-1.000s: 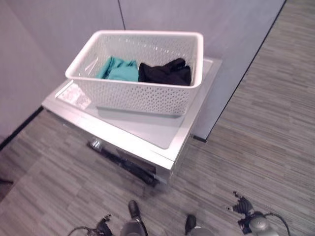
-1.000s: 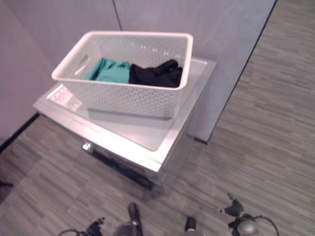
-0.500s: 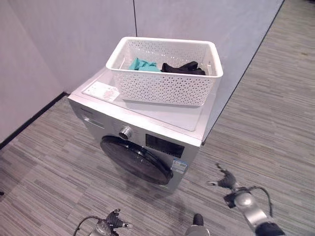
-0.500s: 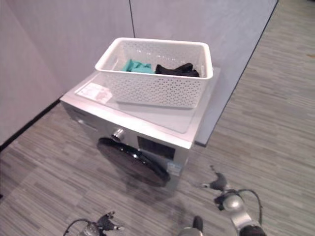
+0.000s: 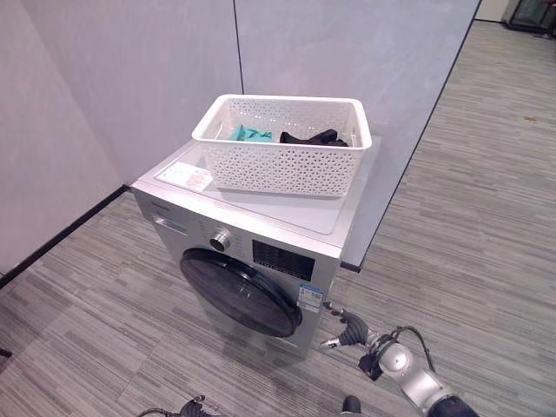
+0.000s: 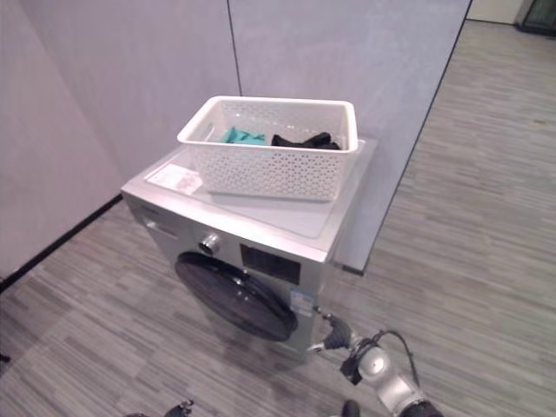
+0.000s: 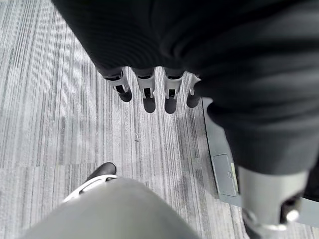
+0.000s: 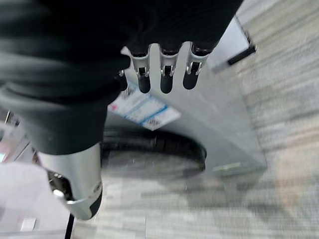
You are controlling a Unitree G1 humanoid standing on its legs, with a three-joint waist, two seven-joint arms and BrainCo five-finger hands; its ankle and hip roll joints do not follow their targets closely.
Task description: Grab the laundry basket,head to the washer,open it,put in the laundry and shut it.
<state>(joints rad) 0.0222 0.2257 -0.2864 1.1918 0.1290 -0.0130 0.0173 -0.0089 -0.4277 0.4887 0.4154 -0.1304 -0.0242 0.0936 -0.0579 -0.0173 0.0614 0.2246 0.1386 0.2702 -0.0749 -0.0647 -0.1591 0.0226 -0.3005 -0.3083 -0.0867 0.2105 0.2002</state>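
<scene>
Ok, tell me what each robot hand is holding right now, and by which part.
Nothing is held. The right robot hand hangs open beside the washer; the left robot hand hangs open above the floor. The laundry basket sits on the washer.

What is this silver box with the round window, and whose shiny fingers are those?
The silver box with the dark round door is a washing machine. A walking robot took these pictures. Two come from cameras in its head, looking down. Two come from cameras on its wrists, so you see its own silver fingers with dark tips up close. On top of the washer sits a white plastic laundry basket full of little holes, with a teal cloth and a black cloth inside. The right hand reaches toward the washer's front. The left hand hangs over the striped grey floor. Both hands are open and hold nothing.
</scene>
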